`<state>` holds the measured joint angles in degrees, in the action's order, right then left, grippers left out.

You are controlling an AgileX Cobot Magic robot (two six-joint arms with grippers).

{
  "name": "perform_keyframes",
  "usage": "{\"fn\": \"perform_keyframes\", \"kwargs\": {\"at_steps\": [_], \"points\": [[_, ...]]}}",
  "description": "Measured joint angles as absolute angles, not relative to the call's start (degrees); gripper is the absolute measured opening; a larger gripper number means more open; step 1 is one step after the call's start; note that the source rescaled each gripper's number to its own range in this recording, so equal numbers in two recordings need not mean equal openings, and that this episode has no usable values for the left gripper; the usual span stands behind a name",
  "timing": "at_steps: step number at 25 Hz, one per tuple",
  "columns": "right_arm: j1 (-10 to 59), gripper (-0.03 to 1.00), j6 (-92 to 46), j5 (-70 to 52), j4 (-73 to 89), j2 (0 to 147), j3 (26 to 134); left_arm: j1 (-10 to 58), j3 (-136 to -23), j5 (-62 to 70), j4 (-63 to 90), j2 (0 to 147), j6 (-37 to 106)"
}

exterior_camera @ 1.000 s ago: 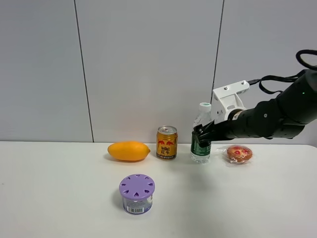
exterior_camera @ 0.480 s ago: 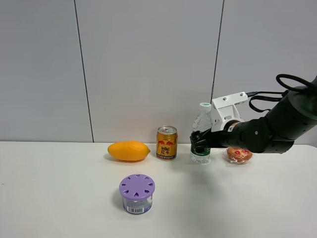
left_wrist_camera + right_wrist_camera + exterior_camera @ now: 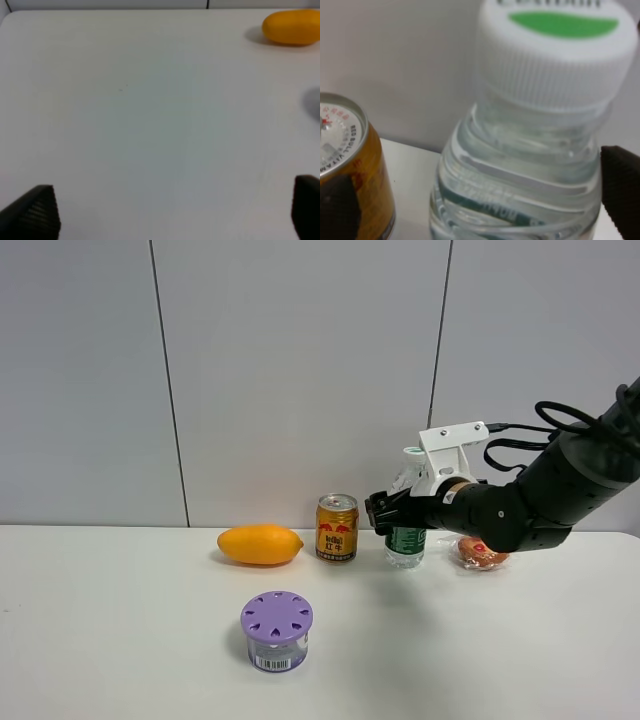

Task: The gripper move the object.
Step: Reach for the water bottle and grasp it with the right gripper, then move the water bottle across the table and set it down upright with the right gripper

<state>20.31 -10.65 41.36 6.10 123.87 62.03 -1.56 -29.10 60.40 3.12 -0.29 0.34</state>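
While the right gripper [image 3: 388,512] stands wide, the bottle [image 3: 520,165] sits between its jaws, seemingly untouched; the grasp is in hand, and closing must avoid the can [image 3: 350,150] close beside.

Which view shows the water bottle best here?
Right wrist: the water bottle fills the frame, cap and neck sharp. Exterior high shows it small, partly behind the right hand. Left wrist shows none of it.

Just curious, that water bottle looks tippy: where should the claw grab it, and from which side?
Probably the round body of the water bottle, below the shoulder, coming in level from the front to straddle it: it stands upright, with the gold can close beside it.
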Motion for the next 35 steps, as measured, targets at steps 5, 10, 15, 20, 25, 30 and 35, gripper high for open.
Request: {"fn": "perform_keyframes", "kwargs": {"at_steps": [5,10,15,20,25,30,35], "points": [[20.3,0.90,-12.7,41.4,6.7,123.9,62.0,-1.6,-29.1,60.4,3.1,-0.3,0.0],[20.3,0.85,-13.9,41.4,7.5,124.1,62.0,-1.6,-29.1,60.4,3.1,-0.3,0.3],[20.3,0.76,-16.1,41.4,9.7,124.6,62.0,-1.6,-29.1,60.4,3.1,-0.3,0.3],[20.3,0.54,-16.1,42.1,9.8,124.8,62.0,-1.6,-29.1,60.4,3.1,-0.3,0.3],[20.3,0.00,-16.0,42.1,9.8,124.8,62.0,-1.6,-29.1,60.4,3.1,-0.3,0.3],[20.3,0.00,-15.7,42.2,9.8,124.8,62.0,-1.6,-29.1,60.4,3.1,-0.3,0.0],[20.3,0.00,-15.6,39.0,9.8,122.7,61.8,-1.6,-29.1,60.4,3.1,-0.3,0.3]]}}
